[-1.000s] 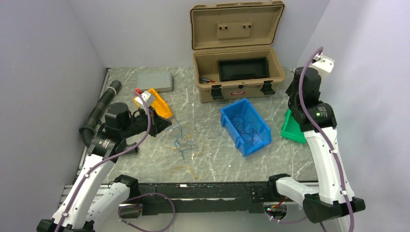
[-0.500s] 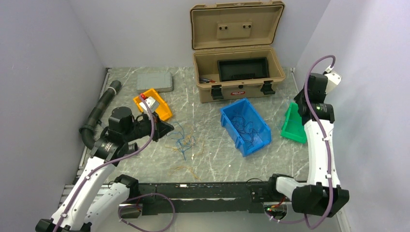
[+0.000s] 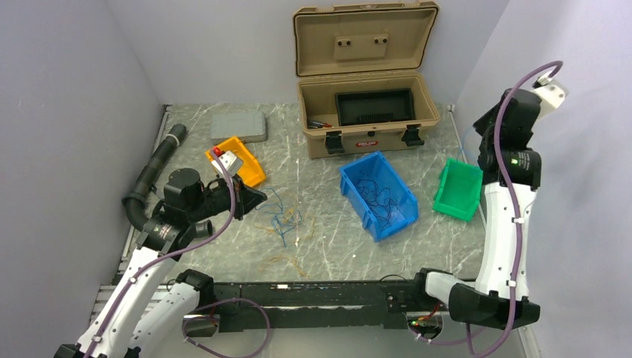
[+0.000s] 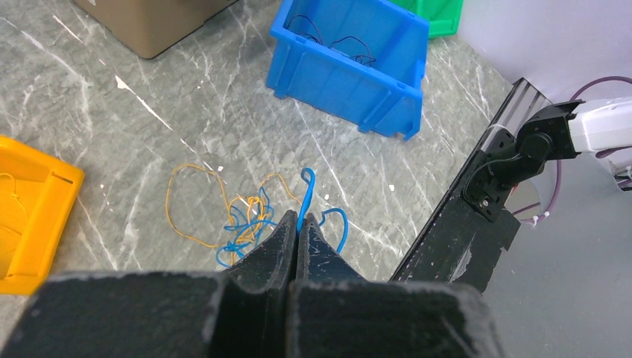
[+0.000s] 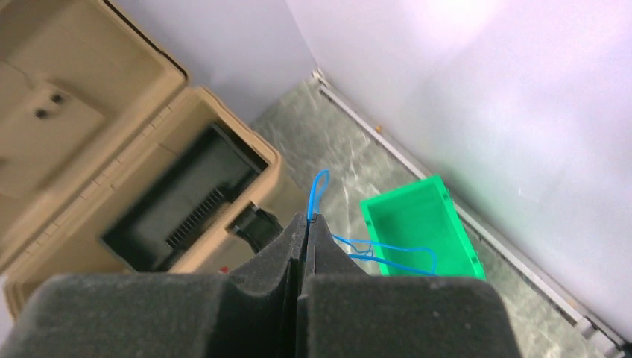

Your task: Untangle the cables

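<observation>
A tangle of thin blue and orange-yellow cables (image 3: 282, 220) lies on the marble table, left of centre. In the left wrist view the same cables (image 4: 238, 216) lie just beyond my left gripper (image 4: 298, 218), which is shut on one blue strand (image 4: 305, 190) of the tangle. My left gripper (image 3: 261, 198) hangs well above the table at the tangle's left edge. Raised high by the right wall, my right gripper (image 5: 308, 218) is shut on another thin blue cable (image 5: 387, 250). Its loops dangle above the green bin (image 5: 417, 224). More dark and blue cables (image 3: 380, 198) sit in the blue bin (image 3: 349, 186).
An open tan case (image 3: 365, 74) stands at the back. An orange bin (image 3: 250, 168), a grey pad (image 3: 238, 127) and a black hose (image 3: 153, 175) are on the left. The green bin (image 3: 456, 190) is at the right edge. A loose orange-yellow strand (image 3: 287, 262) lies near the front rail.
My right arm has moved a little to the right, carrying its blue cable. The left arm has barely shifted.
</observation>
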